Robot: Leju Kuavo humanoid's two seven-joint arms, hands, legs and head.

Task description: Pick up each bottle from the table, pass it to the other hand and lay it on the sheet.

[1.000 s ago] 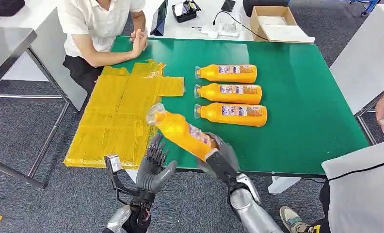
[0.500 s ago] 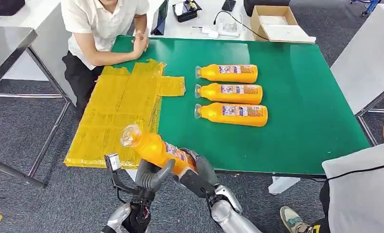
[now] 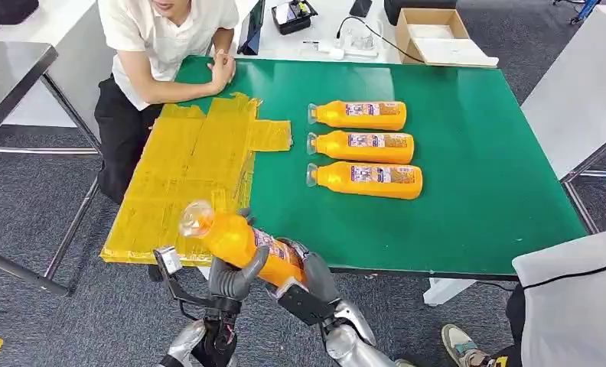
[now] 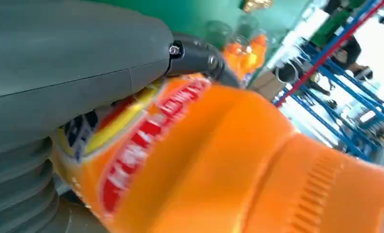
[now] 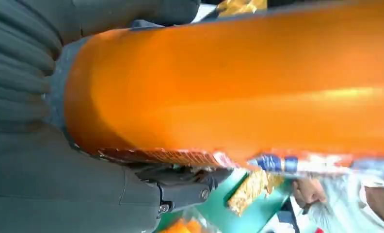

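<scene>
Orange bottle (image 3: 239,245) at lower centre of the head view, tilted, cap toward upper left, just off the near edge of the green surface (image 3: 468,191). Right hand (image 3: 304,271) grips its base end; left hand (image 3: 235,275) wraps its middle from below, thumb over the label. Yellow sheet (image 3: 185,176) lies left of centre. Three more bottles (image 3: 365,145) lie in a row mid-frame. A person sits at upper left.
</scene>
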